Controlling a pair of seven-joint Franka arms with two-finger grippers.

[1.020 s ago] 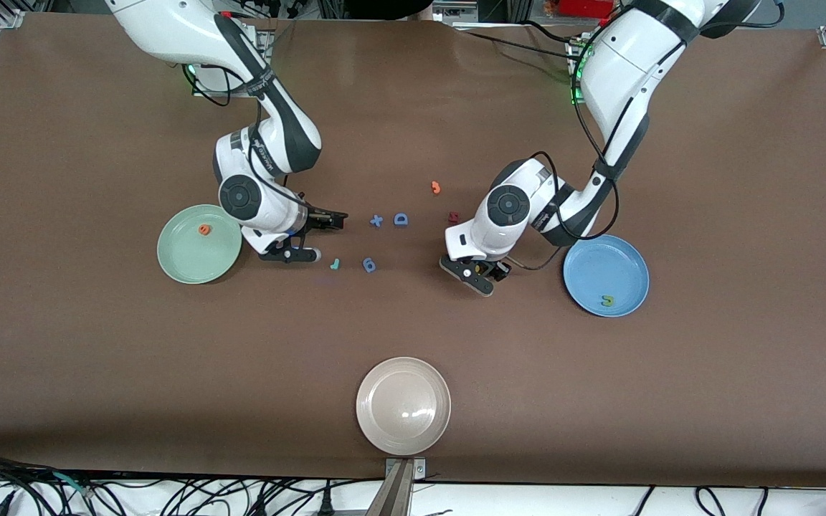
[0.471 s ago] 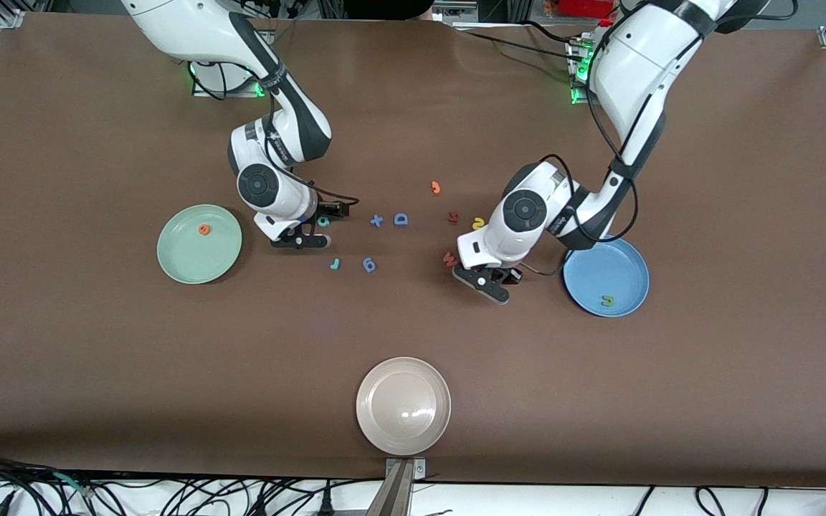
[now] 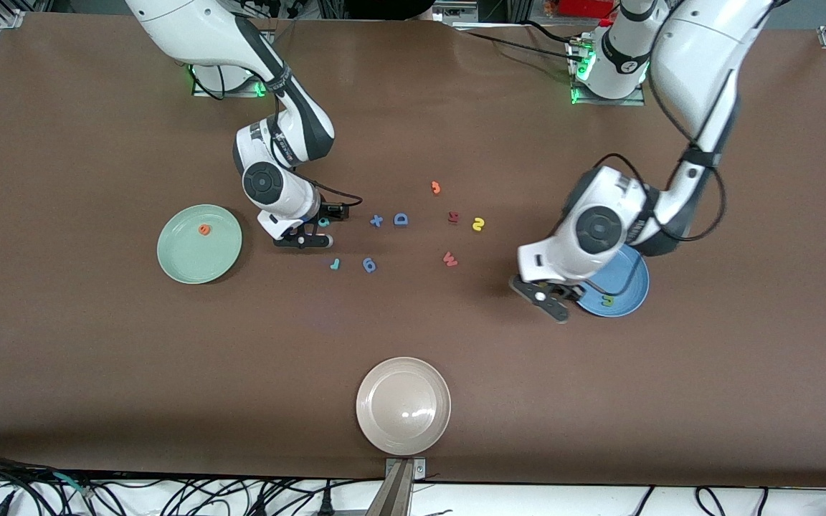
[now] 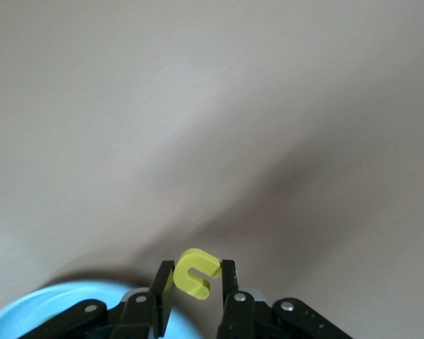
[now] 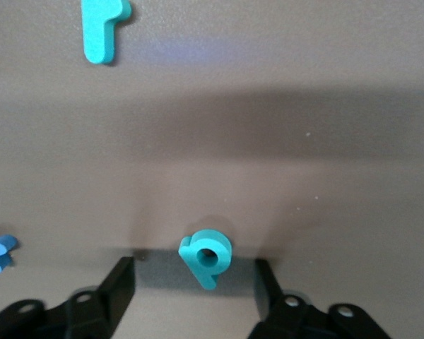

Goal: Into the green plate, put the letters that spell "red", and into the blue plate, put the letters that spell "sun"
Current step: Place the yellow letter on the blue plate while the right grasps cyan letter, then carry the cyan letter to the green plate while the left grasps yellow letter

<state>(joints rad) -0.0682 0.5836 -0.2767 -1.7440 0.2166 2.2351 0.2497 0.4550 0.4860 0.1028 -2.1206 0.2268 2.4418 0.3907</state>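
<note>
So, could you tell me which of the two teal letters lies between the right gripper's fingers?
The teal "d", lying on the table between the right gripper's open fingers. The hooked teal "r" lies apart, nearer the front camera, with nothing around it.

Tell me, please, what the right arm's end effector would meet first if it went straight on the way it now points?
Probably the teal "d": it lies on the table between the open fingers of the right end effector, with nothing in between, though depth is unclear.
</note>
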